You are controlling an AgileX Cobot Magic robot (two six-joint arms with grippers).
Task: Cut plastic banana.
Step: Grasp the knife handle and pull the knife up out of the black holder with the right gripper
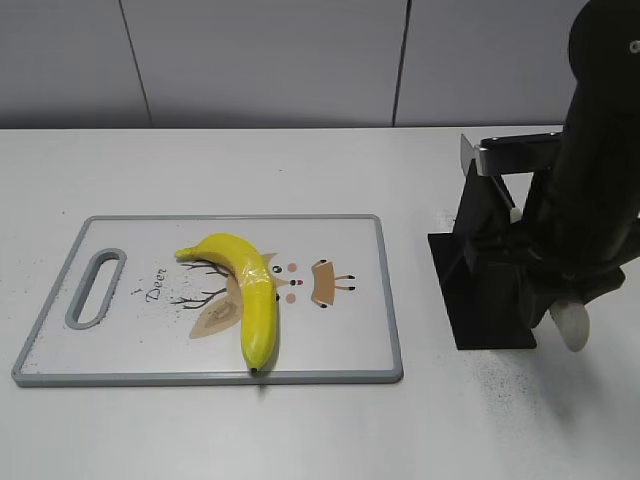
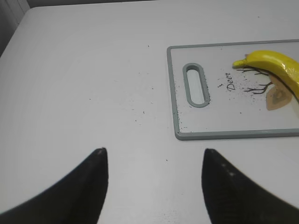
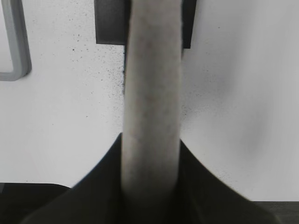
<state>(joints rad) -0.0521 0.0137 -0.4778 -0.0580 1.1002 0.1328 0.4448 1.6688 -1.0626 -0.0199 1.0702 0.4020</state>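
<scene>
Right gripper (image 3: 150, 186) clamps the pale knife handle (image 3: 152, 93) at the black holder (image 1: 480, 290) for drawing; left gripper (image 2: 154, 161) waits open; plastic banana (image 1: 250, 295) lies across the cutting board (image 1: 360, 225).

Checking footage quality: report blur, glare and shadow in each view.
Exterior view: sharp, glare streak on the plastic banana. Left wrist view: table evenly lit, left gripper fingertips soft. Right wrist view: the pale handle in the right gripper is blurred, shadow beside it.

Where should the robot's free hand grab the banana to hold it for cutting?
Probably the stem end of the plastic banana, coming from the left. That end points towards the open left gripper, and holding it leaves the seam band bare for the knife.
</scene>
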